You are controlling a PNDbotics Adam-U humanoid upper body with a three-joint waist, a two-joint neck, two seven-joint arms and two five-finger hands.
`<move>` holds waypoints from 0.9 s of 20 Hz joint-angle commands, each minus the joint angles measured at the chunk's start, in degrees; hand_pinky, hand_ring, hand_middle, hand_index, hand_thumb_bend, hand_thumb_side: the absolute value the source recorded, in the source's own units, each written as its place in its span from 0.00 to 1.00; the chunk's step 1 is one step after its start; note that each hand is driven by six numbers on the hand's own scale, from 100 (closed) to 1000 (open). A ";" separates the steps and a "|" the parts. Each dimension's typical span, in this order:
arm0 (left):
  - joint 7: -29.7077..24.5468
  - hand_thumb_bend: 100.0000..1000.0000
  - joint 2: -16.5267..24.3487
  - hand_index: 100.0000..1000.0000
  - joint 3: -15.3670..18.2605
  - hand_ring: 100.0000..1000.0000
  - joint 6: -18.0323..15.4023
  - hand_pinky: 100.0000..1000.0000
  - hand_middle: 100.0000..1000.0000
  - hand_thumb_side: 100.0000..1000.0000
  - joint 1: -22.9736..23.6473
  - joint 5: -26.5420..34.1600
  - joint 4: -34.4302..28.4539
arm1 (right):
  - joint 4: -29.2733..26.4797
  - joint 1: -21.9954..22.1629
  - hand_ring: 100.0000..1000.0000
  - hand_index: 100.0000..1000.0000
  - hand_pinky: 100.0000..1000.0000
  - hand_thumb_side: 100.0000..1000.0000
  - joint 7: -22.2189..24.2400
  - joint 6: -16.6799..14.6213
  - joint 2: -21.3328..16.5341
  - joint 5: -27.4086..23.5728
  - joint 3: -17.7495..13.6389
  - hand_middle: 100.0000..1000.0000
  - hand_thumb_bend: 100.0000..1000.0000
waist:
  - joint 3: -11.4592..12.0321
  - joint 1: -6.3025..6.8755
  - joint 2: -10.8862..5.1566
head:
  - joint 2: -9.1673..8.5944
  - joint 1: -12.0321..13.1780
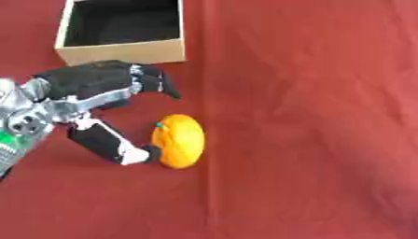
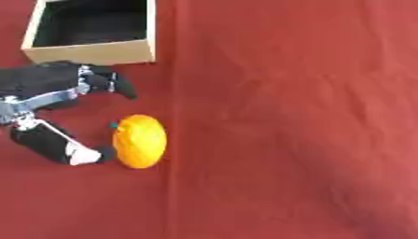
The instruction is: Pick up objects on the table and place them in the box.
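Left hand (image 1: 90,93) spread wide, orange fruit (image 1: 179,141) just right of it on the red cloth (image 1: 310,116), thumb tip apparently touching; box (image 1: 122,50) beyond the fingers.

Box (image 1: 122,50) upper left of frame, on cloth (image 1: 310,116). Left hand (image 1: 90,88) just below box, at left edge. Fruit (image 1: 179,141) centre-left, below hand's fingers (image 1: 167,86), thumb (image 1: 122,150) touching its left side. Right half of frame: cloth only.
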 commanded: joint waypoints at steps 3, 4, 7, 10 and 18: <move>-1.32 0.43 0.35 0.85 0.09 0.90 0.49 0.71 0.78 0.21 -1.35 -0.80 -0.78 | -1.16 -0.53 0.88 0.91 0.93 0.87 -0.32 0.08 -0.82 -0.35 -0.82 0.82 0.00 | -0.08 -0.18 -1.68 | -0.74 -0.12; -1.56 0.43 0.12 0.85 -0.14 0.90 0.79 0.71 0.78 0.21 -1.52 -1.26 -0.78 | -1.16 -0.52 0.88 0.91 0.93 0.87 -0.31 0.08 -0.79 -0.38 -0.80 0.82 0.00 | -0.09 -0.18 -1.69 | -0.76 -0.13; -2.40 0.44 -0.52 0.85 -0.72 0.90 1.70 0.71 0.78 0.20 -1.92 -3.43 -0.78 | -1.16 -0.50 0.88 0.91 0.93 0.87 -0.24 0.06 -0.77 -0.42 -0.75 0.82 0.00 | -0.12 -0.15 -1.72 | -0.80 -0.22; -3.65 0.45 -1.25 0.86 -1.65 0.90 2.57 0.71 0.78 0.20 -2.28 -5.42 -0.27 | -1.16 -0.48 0.88 0.91 0.93 0.88 -0.16 0.07 -0.69 -0.47 -0.70 0.82 0.00 | -0.23 -0.09 -1.72 | -0.84 -0.23; -3.42 0.42 -4.57 0.85 -4.20 0.89 1.55 0.69 0.77 0.16 -3.28 -8.99 6.37 | -1.16 -0.45 0.88 0.91 0.93 0.88 -0.03 0.09 -0.51 -0.71 -0.59 0.81 0.00 | -0.57 -0.15 -1.55 | -0.77 -0.31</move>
